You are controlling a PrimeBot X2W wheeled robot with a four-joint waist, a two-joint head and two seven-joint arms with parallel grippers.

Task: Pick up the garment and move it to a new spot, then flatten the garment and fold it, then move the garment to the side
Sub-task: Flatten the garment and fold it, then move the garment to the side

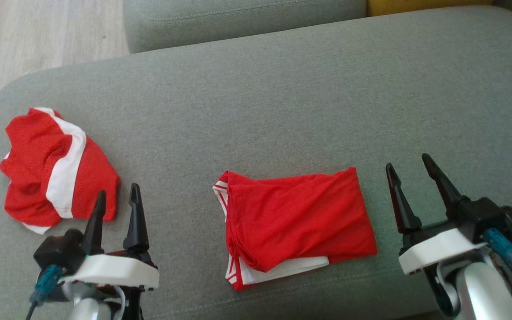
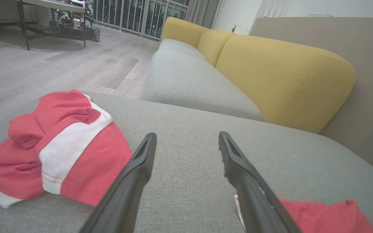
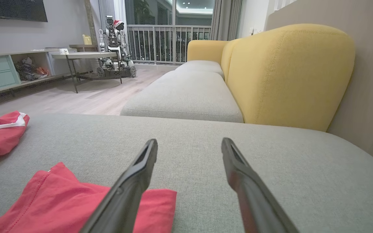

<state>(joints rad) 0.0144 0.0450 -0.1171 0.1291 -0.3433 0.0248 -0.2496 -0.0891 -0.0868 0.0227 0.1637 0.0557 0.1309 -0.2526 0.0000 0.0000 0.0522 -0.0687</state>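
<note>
Left pincer (image 1: 118,190) spread, right pincer (image 1: 407,162) spread, folded garment (image 1: 296,218) between

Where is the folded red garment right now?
In the head view, the folded red garment lies on the grey cushion between the left end effector and the right end effector, nearer the right.

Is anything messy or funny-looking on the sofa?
Yes. The crumpled garment at the left end of the cushion lies in a bunched heap, while the folded garment in the middle lies fairly flat. Nothing looks torn.
</note>
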